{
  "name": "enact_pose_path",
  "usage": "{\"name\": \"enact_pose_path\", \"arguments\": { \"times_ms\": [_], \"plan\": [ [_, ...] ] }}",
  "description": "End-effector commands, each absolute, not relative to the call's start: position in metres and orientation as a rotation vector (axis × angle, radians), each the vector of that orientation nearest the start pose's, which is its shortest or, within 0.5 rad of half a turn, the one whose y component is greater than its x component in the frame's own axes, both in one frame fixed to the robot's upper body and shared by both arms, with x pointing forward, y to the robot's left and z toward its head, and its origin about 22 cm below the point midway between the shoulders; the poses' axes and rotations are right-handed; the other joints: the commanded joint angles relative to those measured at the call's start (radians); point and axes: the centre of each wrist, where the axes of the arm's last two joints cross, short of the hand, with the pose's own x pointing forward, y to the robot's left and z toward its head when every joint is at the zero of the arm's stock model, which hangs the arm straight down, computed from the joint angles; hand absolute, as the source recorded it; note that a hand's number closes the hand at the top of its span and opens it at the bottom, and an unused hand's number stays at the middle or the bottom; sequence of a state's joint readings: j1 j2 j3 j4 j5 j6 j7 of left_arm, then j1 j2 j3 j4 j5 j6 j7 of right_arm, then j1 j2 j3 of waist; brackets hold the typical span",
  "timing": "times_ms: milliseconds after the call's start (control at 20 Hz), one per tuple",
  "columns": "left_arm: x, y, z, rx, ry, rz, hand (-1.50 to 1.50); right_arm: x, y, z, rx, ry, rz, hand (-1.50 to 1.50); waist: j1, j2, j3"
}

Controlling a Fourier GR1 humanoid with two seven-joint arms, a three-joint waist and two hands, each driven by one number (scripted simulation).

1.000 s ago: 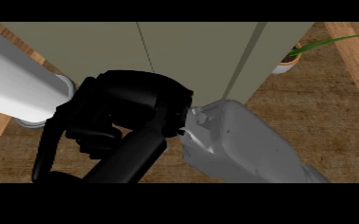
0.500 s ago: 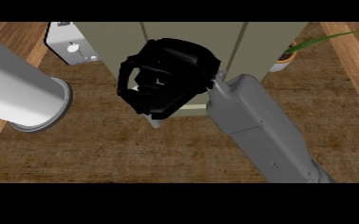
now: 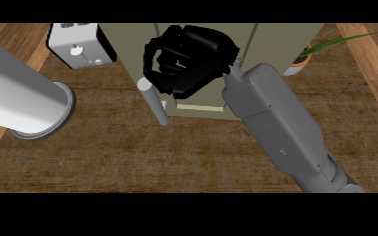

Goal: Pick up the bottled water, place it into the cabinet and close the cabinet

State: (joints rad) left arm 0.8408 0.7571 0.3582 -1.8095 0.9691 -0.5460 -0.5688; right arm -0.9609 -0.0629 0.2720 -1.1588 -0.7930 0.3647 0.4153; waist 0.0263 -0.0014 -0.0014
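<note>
- Upper centre: we see the right robot hand (image 3: 184,60), fingers curled, in front of the cabinet (image 3: 280,45); what it grips we cannot tell.
- We cannot locate the bottled water.
- Left: grey cylinder standing on the worktop (image 3: 148,155).

A glossy black right hand (image 3: 188,60) of segmented fingers joins a boxy, light-grey forearm (image 3: 284,125) with bevelled edges and small round fasteners. At left, a smooth grey cylinder stands on a flanged base.
</note>
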Motion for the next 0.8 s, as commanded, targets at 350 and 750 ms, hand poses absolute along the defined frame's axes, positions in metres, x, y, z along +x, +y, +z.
{"name": "enact_pose_path", "arguments": {
  "times_ms": [350,750],
  "plan": [
    [0.053,0.450,0.088,-0.230,-1.877,0.058,-1.50,0.408,-0.072,0.230,0.857,-1.612,0.591,-1.50,0.007,0.008,0.001],
    [0.059,0.440,0.084,-0.264,-1.854,0.027,-1.50,0.408,-0.059,0.243,0.815,-1.654,0.573,-1.50,0.016,0.009,0.001]
  ]
}}
